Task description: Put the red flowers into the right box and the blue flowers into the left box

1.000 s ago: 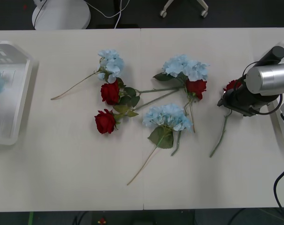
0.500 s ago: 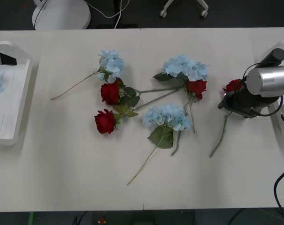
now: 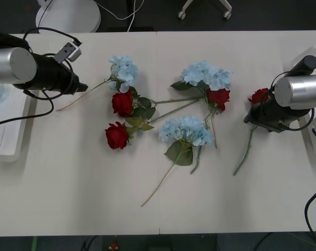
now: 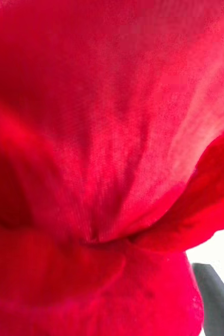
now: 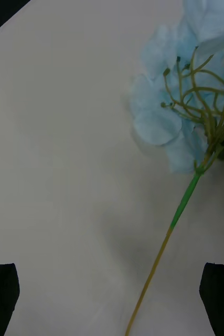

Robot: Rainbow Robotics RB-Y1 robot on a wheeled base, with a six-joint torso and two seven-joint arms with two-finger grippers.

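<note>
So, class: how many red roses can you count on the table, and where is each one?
4. Two lie left of centre, an upper rose and a lower rose; a third rose sits under the blue cluster; a fourth rose at the right tool.

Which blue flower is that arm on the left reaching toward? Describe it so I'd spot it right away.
Start at the left gripper, open, over the table's left part. A thin bare stem runs from it up to a pale blue flower, the one nearest that arm. It lies directly above a red rose.
</note>
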